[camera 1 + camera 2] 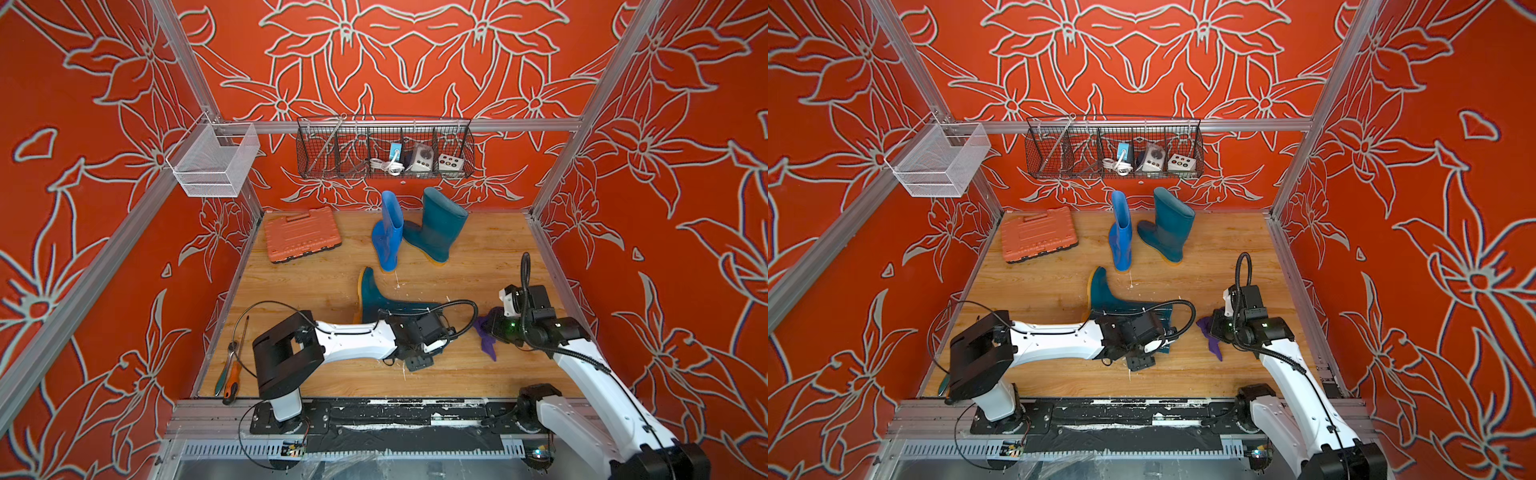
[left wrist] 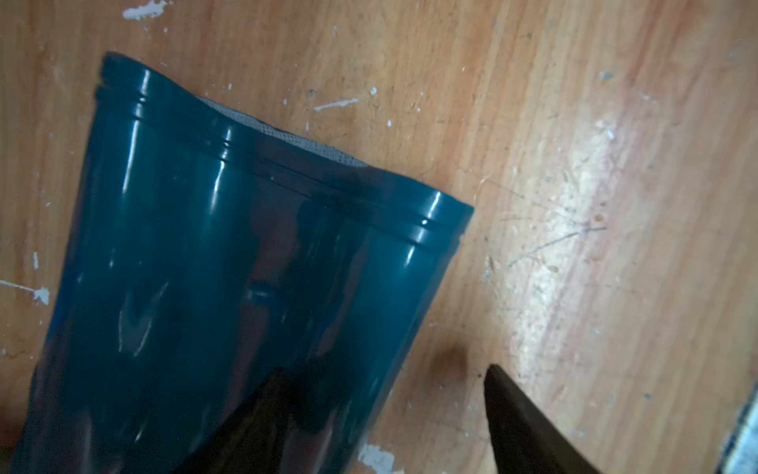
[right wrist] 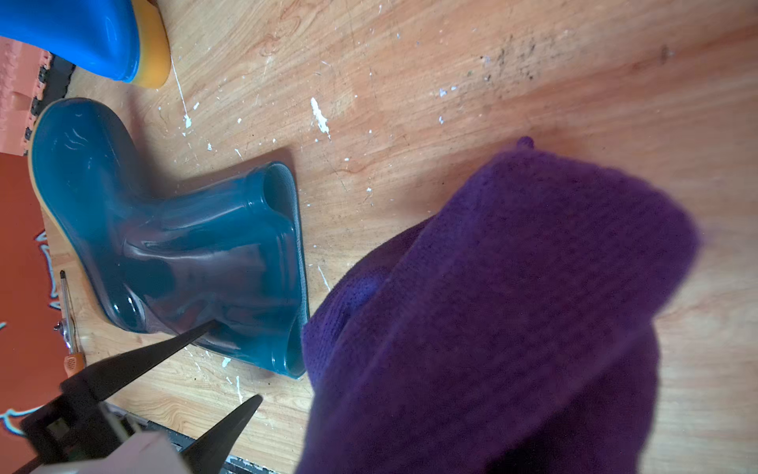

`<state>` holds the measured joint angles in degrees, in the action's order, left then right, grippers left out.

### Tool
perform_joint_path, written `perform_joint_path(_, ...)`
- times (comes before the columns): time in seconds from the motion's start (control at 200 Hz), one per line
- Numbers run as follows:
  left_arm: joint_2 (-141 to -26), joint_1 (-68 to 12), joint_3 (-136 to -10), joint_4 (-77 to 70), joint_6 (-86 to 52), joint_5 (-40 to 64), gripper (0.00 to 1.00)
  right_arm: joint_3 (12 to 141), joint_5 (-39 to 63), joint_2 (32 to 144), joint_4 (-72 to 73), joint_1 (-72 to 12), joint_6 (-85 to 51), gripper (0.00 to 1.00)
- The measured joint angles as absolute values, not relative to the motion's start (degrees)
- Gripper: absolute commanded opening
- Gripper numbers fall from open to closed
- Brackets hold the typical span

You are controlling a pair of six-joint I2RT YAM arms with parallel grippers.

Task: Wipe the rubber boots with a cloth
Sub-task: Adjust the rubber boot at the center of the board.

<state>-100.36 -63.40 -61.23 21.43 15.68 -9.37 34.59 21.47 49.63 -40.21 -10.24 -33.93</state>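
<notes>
On the wooden tabletop, toward the front: a dark teal boot lying on its side, cuff pointing toward the right arm. Farther back, standing upright: the bright blue boot and the second teal boot, with the orange tool case off to their left. At the left gripper: jaws apart, one tip over the shaft near the cuff, one beside it above the wood, clamped on nothing. At the right gripper: jaws together on the purple cloth, bunched and hanging just off the cuff, not yet on rubber. Likely trouble from here: wiping with nothing pinning the boot, so pushing the glossy shaft into a slide or spin across the wood, perhaps into the upright pair and toppling them. Also possible: dragging loose folds under the cuff, or snagging cloth on the spread left tips, with both arms working so close together.
</notes>
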Motion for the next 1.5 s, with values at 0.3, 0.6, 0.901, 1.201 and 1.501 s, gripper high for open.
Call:
perform_joint_path(0.3,-112.36,-63.44,-74.65,26.87,14.46,-15.35,0.0,34.63,21.74,51.05,-40.4,-10.24,-32.88,0.0)
perform_joint_path(0.6,-105.25,-63.22,-83.79,36.88,11.79,-12.47,0.0,38.52,18.87,46.26,-45.12,-10.13,-31.66,0.0)
perform_joint_path(0.901,-98.17,-62.78,-105.1,37.45,10.7,-12.43,0.0,48.12,14.5,44.53,-50.3,-9.96,-31.4,0.0)
perform_joint_path(1.201,-75.83,-54.72,-65.82,21.69,-14.37,-21.17,0.0,48.69,13.61,46.28,-53.58,-9.91,-30.79,0.0)
perform_joint_path(1.501,-65.63,-38.19,-34.61,24.01,-43.42,-22.63,0.05,45.21,17.5,48.23,-52.23,-12.91,-31.94,0.0)
